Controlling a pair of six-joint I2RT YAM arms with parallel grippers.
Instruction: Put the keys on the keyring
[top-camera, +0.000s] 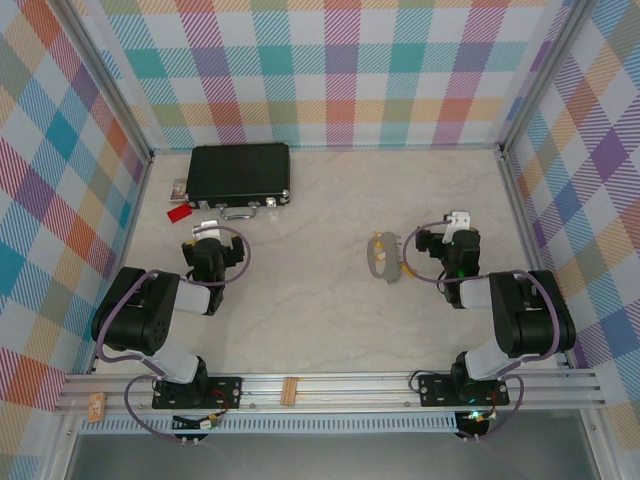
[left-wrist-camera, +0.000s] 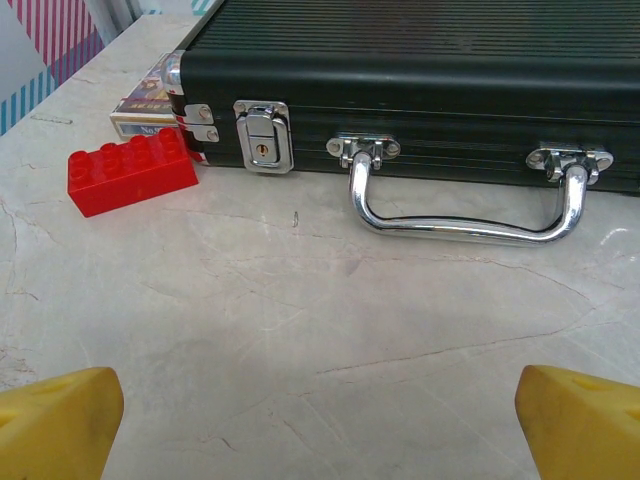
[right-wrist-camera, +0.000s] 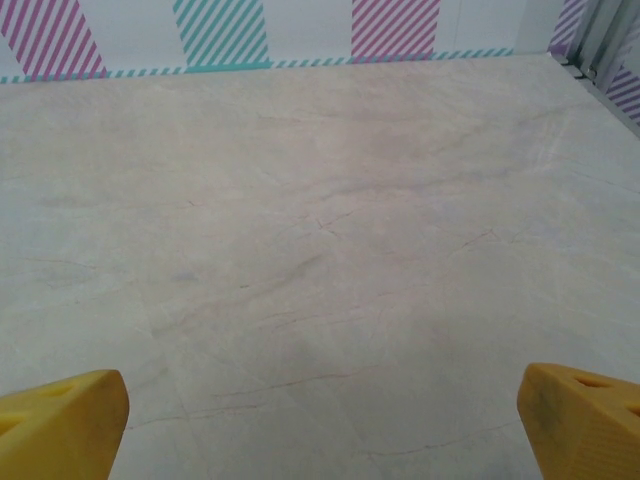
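The keys and the keyring lie together in a small cluster on the table, right of centre in the top view. The cluster's long axis runs roughly from 12 to 6 o'clock, with the pale loop spanning its length and the yellow heads along it. It is too small to tell whether any key is already threaded. The right gripper sits just beside it, with the cluster at about its 8 to 9 o'clock. Its yellow fingertips stand wide apart and hold nothing. It faces 12 o'clock, so its wrist camera sees bare table between the fingers. The left gripper is equally wide and empty, and it points at the black case and its silver handle, with a red brick at about 11 o'clock. From there the cluster lies well apart at 3 o'clock. The right arm is judged the nearer one, and it would need to swing left and angle down to reach the cluster.
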